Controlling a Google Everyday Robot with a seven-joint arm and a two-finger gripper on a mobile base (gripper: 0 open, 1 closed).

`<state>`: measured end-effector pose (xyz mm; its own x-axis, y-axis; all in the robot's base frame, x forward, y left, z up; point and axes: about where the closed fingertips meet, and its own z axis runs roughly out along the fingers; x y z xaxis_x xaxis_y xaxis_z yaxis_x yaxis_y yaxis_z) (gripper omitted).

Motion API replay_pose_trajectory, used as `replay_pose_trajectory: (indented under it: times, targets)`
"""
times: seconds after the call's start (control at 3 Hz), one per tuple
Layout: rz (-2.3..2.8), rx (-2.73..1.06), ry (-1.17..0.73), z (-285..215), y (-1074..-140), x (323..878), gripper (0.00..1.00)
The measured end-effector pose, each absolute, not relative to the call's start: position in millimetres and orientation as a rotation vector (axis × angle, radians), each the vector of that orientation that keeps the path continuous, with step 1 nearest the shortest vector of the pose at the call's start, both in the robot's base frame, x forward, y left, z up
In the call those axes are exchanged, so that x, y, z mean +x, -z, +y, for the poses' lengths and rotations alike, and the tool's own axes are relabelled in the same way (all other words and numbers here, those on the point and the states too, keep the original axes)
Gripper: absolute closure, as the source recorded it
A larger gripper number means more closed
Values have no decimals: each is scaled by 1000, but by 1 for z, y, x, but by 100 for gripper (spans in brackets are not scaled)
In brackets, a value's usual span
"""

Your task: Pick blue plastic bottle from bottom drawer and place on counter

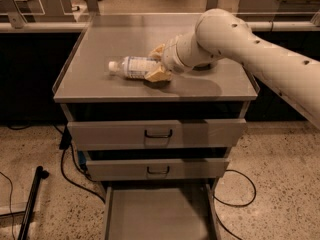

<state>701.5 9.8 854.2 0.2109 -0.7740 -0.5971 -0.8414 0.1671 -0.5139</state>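
The blue plastic bottle [131, 67] lies on its side on the counter [115, 39], white cap pointing left. My gripper [158, 64] reaches in from the right. Its tan fingers [158, 75] sit on either side of the bottle's base end, half open and opening. The bottle rests on or just above the counter surface. The bottom drawer [157, 215] is pulled out at the foot of the cabinet and its grey floor is bare.
Two upper drawers with black handles [158, 133] sit slightly out. Black cables [70, 171] trail on the floor on both sides. A black pole [31, 204] leans at lower left. Benches and a railing [40, 26] stand behind the cabinet.
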Motion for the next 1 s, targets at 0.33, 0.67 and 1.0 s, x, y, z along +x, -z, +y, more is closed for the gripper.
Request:
replay_pose_trajectory:
  times: [0.33,0.67,1.0]
  targets:
    - [1560,-1603,-96,10,-854,702,27]
    - [1560,-1603,-96,10,-854,702,0]
    - [1560,-1603,-96,10,-854,702,0]
